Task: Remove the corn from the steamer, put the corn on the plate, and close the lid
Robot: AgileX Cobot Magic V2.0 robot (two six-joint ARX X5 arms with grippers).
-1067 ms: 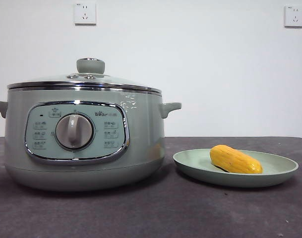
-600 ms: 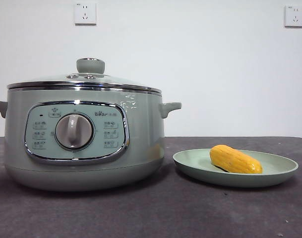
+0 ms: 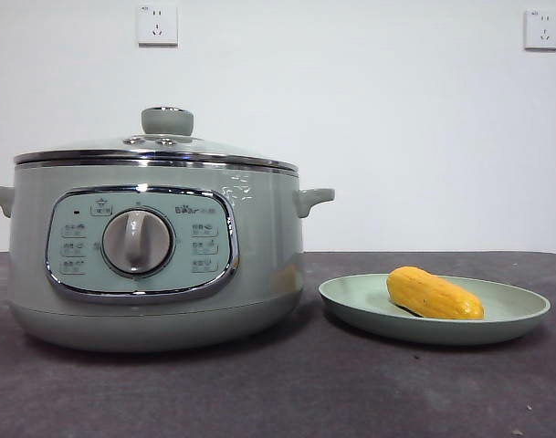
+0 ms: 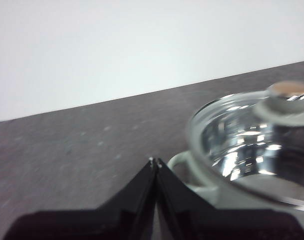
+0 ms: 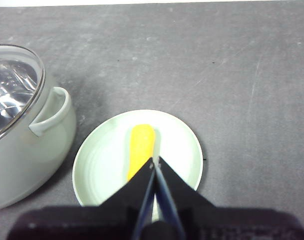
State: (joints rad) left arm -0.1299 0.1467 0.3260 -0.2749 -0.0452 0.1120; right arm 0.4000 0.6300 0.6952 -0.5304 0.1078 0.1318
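Nothing has shifted across the earlier front frames. From the front, the corn [image 3: 435,293], stubby and yellow-orange, lies on the plate [image 3: 351,301] beside the steamer [image 3: 259,246], and the lid [image 3: 166,137] sits closed, so the task looks complete. Left wrist view, somewhat blurred: the left gripper [image 4: 155,162], jaws together, is near the steamer's handle. Right wrist view: the right gripper [image 5: 155,162], jaws together and empty, points toward the corn.
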